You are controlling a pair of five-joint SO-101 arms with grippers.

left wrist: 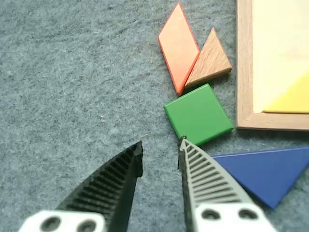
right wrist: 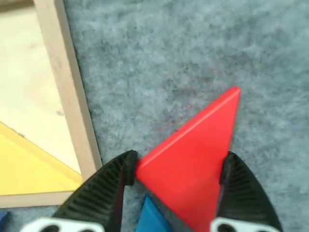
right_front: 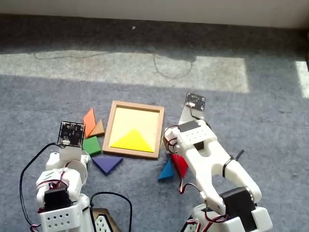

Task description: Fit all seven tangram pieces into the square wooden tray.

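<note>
Grey carpet (right_front: pixel 48 96): wooden tray (right_front: pixel 110 126), green square (right_front: pixel 91 145), orange parallelogram (right_front: pixel 89 122)

The left arm (right_front: pixel 60 186) and right arm (right_front: pixel 212 164) are white plastic shells with black servo blocks and looping black and red cables. The left gripper (left wrist: pixel 160 142) pairs a black ribbed finger with a pale ribbed one, with screws just behind them. The right gripper (right wrist: pixel 179 157) has black ribbed fingers.

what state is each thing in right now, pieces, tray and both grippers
square wooden tray, flat, holds one piece
yellow triangle, in the tray
red triangle, outside, gripped
light blue triangle, loose on carpet
dark blue triangle, loose on carpet
green square, loose on carpet
orange parallelogram, loose on carpet
brown wooden triangle, loose on carpet
left gripper, open, empty
right gripper, shut on the red triangle
</note>
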